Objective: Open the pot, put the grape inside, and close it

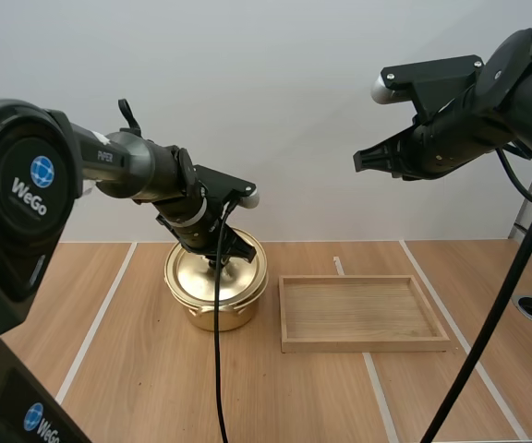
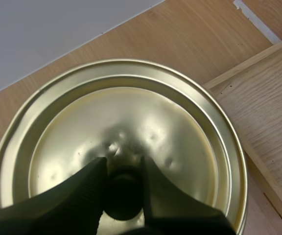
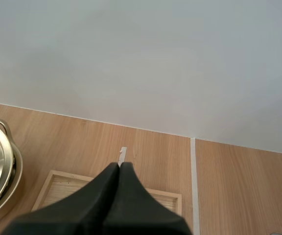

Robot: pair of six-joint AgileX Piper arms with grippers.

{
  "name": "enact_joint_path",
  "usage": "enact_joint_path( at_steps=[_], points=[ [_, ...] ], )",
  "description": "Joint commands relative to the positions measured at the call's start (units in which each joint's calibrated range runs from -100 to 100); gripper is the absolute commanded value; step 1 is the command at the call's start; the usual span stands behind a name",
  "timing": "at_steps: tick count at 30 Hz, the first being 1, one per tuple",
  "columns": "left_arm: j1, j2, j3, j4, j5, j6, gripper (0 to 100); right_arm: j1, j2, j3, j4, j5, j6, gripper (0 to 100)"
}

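Pot [image 1: 236, 309] sits on the table [image 1: 137, 378] left of centre, lid [image 2: 175, 122] held tilted just above it, so the inside is hidden. Left gripper [image 1: 221, 263] is down on the lid's centre. In the left wrist view its fingers [image 2: 89, 181] are parted only slightly, one on each side of the dark knob [image 2: 124, 196], both touching and pinching it. The left arm reaches in from the pot's left, over its back rim.

Wooden tray [image 1: 363, 346] lies just right of the pot, with a narrow gap, not touching. Its near corner edge shows beside the lid rim in the left wrist view. Only bare wood shows inside the tray. Open table in front of the pot and to its left, crossed by white tape lines [image 1: 100, 314].

Right gripper [image 1: 358, 162] hangs high, well above the tray's right part and well apart from pot and table. Its fingers are pressed together into one wedge, gripping nothing, tip pointing left.
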Motion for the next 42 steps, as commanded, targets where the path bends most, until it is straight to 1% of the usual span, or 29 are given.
enact_joint_path(
  at_steps=[1,12,23,27,32,36,42],
  points=[
    [-0.10,0.77,-0.37,0.35,-0.86,0.21,0,-0.22,-0.79,0.08,0.51,0.00,-0.44,0],
    [-0.10,3.78,-0.37,0.24,-0.65,1.04,0,-0.22,-0.79,0.08,1.37,0.73,-0.44,0],
    [-0.10,4.66,-0.37,-0.26,-4.04,1.16,0,-0.22,-0.79,0.08,1.51,0.88,-0.44,0],
    [-0.10,5.40,-0.37,-1.90,-3.20,1.47,0,-0.22,-0.79,0.08,2.02,0.88,-0.44,0],
    [-0.10,5.82,-0.37,-4.77,-2.44,3.62,0,-0.22,-0.79,0.08,2.50,0.88,-0.44,0],
    [-0.10,5.82,-0.37,-7.54,0.86,5.54,0,-0.22,-0.79,0.08,2.59,0.88,-0.44,0],
    [-0.10,5.82,-0.37,-7.86,1.83,5.69,0,-0.22,-0.79,0.08,2.59,0.88,-0.44,0]
  ],
)
